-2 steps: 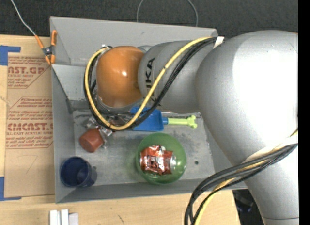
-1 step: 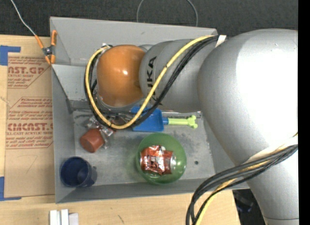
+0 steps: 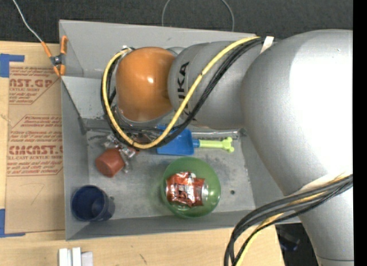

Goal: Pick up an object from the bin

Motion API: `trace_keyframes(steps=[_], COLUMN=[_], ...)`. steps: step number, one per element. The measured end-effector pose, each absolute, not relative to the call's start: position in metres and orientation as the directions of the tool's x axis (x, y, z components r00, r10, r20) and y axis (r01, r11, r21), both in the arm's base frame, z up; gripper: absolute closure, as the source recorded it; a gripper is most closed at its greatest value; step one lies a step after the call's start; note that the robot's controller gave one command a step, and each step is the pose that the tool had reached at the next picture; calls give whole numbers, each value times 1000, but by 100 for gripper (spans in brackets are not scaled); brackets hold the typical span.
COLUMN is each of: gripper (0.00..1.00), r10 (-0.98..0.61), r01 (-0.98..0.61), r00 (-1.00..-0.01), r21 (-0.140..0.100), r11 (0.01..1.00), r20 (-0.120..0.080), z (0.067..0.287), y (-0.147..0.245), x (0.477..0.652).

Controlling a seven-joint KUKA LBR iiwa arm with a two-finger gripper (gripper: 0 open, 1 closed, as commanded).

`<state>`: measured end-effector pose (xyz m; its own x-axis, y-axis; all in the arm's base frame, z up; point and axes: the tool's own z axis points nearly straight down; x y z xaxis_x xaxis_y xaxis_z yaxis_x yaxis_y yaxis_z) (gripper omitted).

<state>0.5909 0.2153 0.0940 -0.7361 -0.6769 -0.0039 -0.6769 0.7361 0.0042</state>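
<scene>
Camera view: end effector (image 3: 122, 146) sits low in the left half of the bin (image 3: 73, 121), under the arm's orange cover (image 3: 143, 82). Spread or pressed together, cannot tell; the cover and cables hide most of it. Just beside it, toward the near-left, lies a red-brown cup-like piece (image 3: 109, 163); contact unclear. On its other side, mid-bin, lies a blue scoop (image 3: 176, 143) with a yellow-green handle (image 3: 216, 144) pointing at the right wall. Close to the near edge sits a green bowl (image 3: 192, 207) holding a red crushed can (image 3: 184, 190). Near-left corner has a dark blue cup (image 3: 89, 203). Bin floor is scuffed grey metal. Bare floor shows between cup and bowl and along the right wall; the arm covers the far half.
</scene>
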Motion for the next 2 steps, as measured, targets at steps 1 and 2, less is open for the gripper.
trace_keyframes(steps=[1, 2], gripper=[100, 100], r10=[-677, -677], r01=[-677, -677], r00=[-736, -736], r21=[4, 5], r11=[736, 736], r20=[-5, -3], z=[110, 131], y=[216, 216], x=[591, 590])
